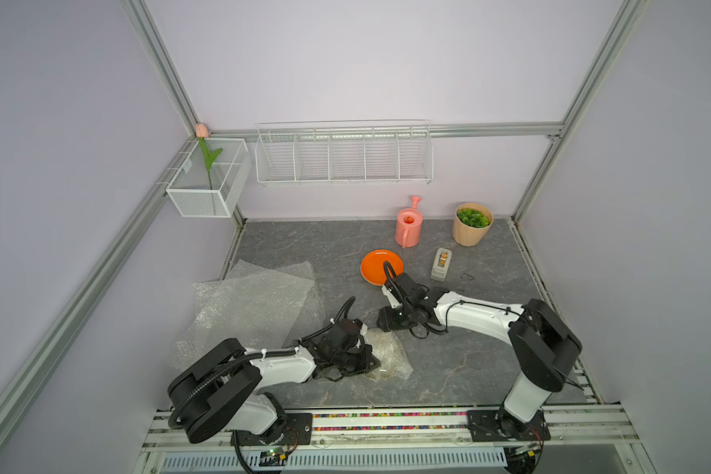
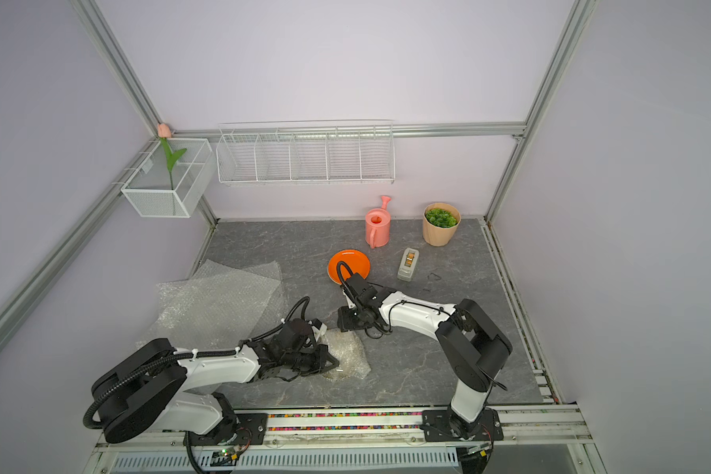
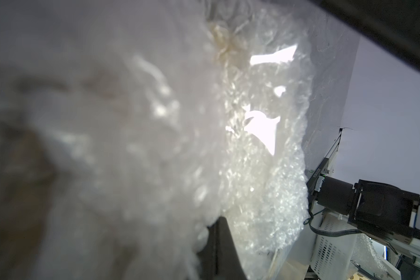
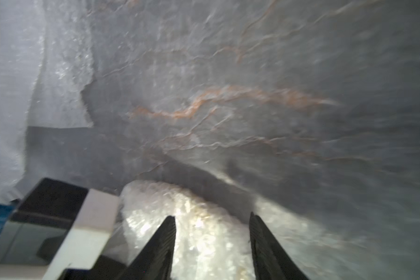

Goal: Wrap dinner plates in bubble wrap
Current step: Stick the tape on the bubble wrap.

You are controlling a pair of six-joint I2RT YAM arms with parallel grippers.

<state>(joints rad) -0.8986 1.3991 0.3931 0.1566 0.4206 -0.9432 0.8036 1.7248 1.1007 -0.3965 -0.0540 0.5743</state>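
A crumpled bundle of bubble wrap (image 1: 391,353) (image 2: 350,353) lies at front centre, with a pale yellow tint showing through it (image 3: 226,46). My left gripper (image 1: 372,362) (image 2: 332,363) is shut on the bundle's left edge, and wrap fills most of the left wrist view, covering all but one dark finger (image 3: 218,242). Just behind the bundle hangs my right gripper (image 1: 383,323) (image 2: 344,322), open, its fingers apart above the wrap (image 4: 212,217) and holding nothing. A plain orange plate (image 1: 380,266) (image 2: 349,266) lies bare behind the right wrist. Flat bubble wrap sheets (image 1: 255,303) (image 2: 222,301) overlap at the left.
A tape dispenser (image 1: 441,264) sits right of the orange plate. At the back stand a pink watering can (image 1: 409,225) and a potted plant (image 1: 472,223). On the walls hang a wire rack (image 1: 343,158) and a mesh basket (image 1: 208,184) holding a tulip.
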